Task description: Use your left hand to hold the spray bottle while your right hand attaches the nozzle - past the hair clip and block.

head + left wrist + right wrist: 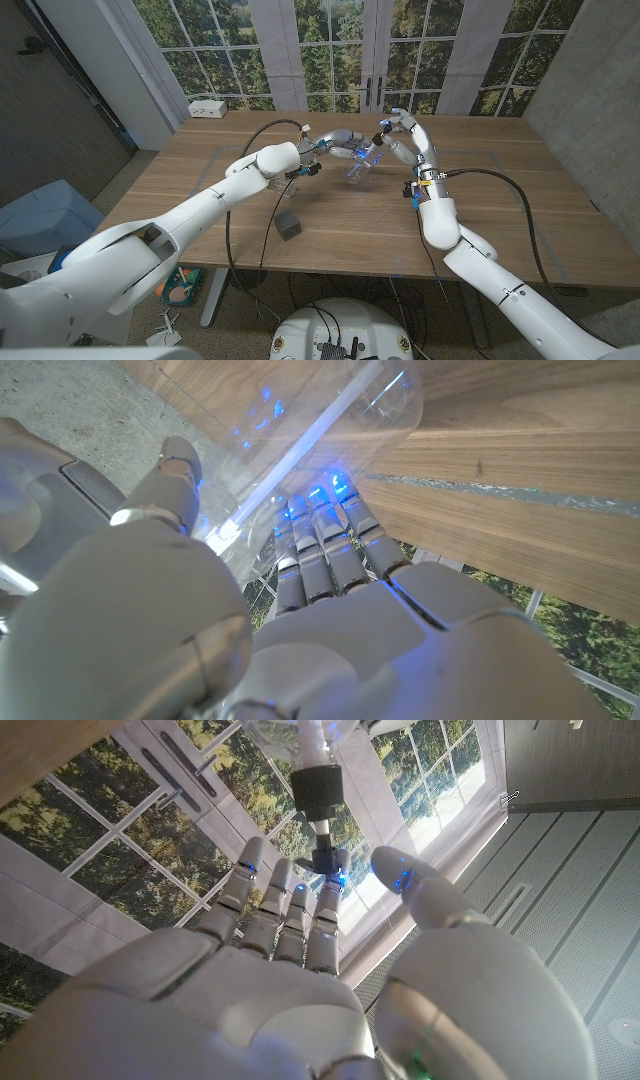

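My left hand grips a clear spray bottle and holds it tilted above the middle of the table. In the left wrist view its fingers wrap the bottle, and the dip tube shows inside. My right hand arches over the bottle's top. There the nozzle, with its black collar at the bottle's neck, sits between my right fingertips and thumb, not yet pinched. A dark grey block lies on the table nearer to me, left of both hands.
The wooden table has bare room to the right and at the front. A white box sits at the far left corner. Windows stand behind the table, and a concrete wall on the right.
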Robot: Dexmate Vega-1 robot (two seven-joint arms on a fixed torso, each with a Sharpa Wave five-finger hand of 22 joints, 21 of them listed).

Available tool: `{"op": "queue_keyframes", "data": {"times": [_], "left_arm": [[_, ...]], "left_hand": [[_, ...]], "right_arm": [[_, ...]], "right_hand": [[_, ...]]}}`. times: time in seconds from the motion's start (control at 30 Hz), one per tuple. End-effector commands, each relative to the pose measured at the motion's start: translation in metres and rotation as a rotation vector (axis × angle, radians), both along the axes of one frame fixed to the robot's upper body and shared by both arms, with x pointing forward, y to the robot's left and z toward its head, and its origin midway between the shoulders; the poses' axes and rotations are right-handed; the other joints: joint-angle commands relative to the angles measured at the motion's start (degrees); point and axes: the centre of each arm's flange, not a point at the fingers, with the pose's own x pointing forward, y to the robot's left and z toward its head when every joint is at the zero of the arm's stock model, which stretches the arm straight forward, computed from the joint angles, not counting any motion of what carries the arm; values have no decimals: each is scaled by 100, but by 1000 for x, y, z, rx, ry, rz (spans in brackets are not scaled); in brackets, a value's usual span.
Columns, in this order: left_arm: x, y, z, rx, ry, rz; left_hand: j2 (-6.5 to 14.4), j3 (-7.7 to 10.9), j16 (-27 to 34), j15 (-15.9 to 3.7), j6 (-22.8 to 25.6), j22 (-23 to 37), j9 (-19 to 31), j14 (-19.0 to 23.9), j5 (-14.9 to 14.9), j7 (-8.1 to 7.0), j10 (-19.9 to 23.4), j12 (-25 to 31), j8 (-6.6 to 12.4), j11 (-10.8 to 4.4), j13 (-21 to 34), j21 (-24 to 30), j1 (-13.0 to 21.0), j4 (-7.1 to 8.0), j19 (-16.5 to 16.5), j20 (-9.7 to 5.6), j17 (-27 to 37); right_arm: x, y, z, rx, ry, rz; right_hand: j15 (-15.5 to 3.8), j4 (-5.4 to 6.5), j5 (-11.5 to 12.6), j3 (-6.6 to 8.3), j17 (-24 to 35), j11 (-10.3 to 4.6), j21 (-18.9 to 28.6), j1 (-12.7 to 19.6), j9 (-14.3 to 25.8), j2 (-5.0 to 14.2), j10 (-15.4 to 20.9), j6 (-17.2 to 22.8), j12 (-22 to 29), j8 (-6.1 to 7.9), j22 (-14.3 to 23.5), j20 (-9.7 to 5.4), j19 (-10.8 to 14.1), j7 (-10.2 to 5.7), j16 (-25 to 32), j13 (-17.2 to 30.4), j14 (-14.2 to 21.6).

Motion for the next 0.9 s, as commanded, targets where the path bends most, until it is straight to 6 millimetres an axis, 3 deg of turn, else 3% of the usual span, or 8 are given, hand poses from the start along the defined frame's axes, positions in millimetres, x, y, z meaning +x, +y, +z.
{"op": "queue_keyframes", "data": {"times": [0.03, 0.27, 0.5, 0.63, 0.9], "left_arm": [[-1, -2, 2, 2, -4, -8], [0, -2, 2, -3, -3, -10], [1, -1, 3, -9, -2, -6], [3, -1, 4, -13, 0, -5], [5, -1, 4, -9, 2, -3]], "left_hand": [[1074, 177, -9, -820, 2346, -3, 5, -1, 43, -254, 696, 17, 27, -711, 19, 27, 1028, 189, -38, 2, 14], [1073, 174, -7, -827, 2350, -3, 3, -2, 43, -250, 699, 19, 25, -712, 19, 33, 1031, 187, -39, 0, 15], [1071, 174, -6, -829, 2340, -4, 5, 0, 43, -256, 706, 22, 22, -715, 19, 40, 1033, 186, -41, 0, 15], [1070, 173, -5, -830, 2345, -4, 9, 3, 43, -253, 713, 25, 25, -710, 19, 44, 1034, 186, -40, 0, 14], [1073, 175, -5, -827, 2336, -5, 10, 7, 43, -251, 706, 22, 20, -707, 19, 51, 1031, 190, -41, 2, 14]], "right_arm": [[5, -5, 1, 23, 31, -44], [7, -12, -4, 66, 31, -56], [4, -17, -9, 89, 20, -68], [2, -19, -11, 92, 4, -62], [-1, -15, -12, 58, -28, -36]], "right_hand": [[13, -3, -19, -45, 12, 18, -10, -103, -40, 2, -47, -69, 5, -76, 19, 35, 20, 42, -19, -1, -44], [42, 10, -69, -123, 67, 62, 53, -146, -165, 82, 6, 89, 76, -133, 19, 22, 204, 220, 69, -42, 22], [3, 18, -73, -112, 97, 133, 78, -170, -276, 142, 146, 540, 133, -44, 12, -8, 299, 363, 122, -88, 67], [-30, 0, -69, -89, 93, 122, 65, -170, -231, 140, 268, 970, 161, 165, 12, -4, 271, 456, 145, -122, 112], [-120, -49, -34, 6, 62, 41, 7, -91, -80, 127, 443, 1307, 202, 435, 13, 8, 122, 368, 147, -141, 154]]}}
